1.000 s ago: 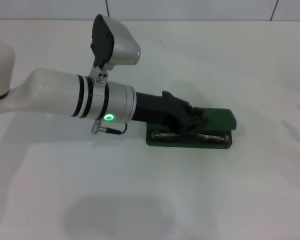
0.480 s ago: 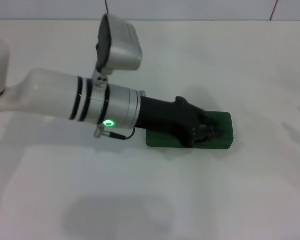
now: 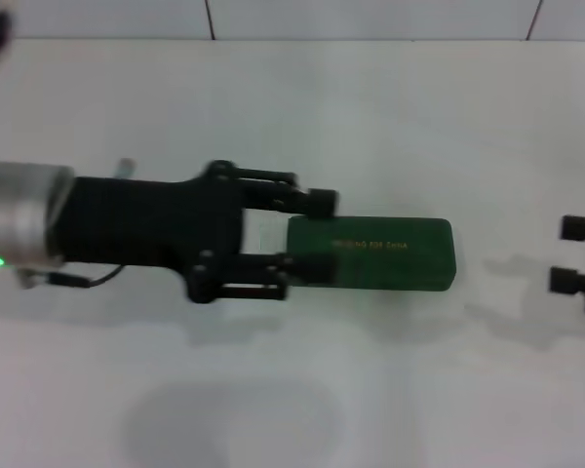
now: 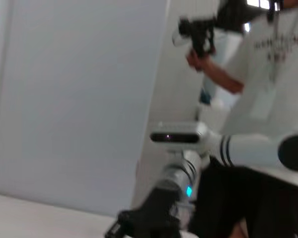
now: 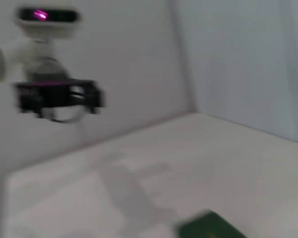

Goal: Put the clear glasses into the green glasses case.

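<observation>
The green glasses case (image 3: 372,253) lies shut on the white table, gold lettering on its lid; one corner of the case (image 5: 211,227) shows in the right wrist view. The clear glasses are hidden. My left gripper (image 3: 310,234) hovers open at the case's left end, its near finger overlapping the case's left edge, nothing between the fingers. The left gripper (image 5: 59,99) also shows in the right wrist view. My right gripper (image 3: 564,253) is open at the right edge, well apart from the case; the right gripper (image 4: 141,223) appears low in the left wrist view.
The white table (image 3: 302,390) spreads all around the case. A tiled wall runs along the table's far edge. A person (image 4: 258,59) stands behind the robot in the left wrist view.
The case was open with the left gripper over it; the lid went down and is now shut. The left arm has drawn back to the left. The right gripper has come into view.
</observation>
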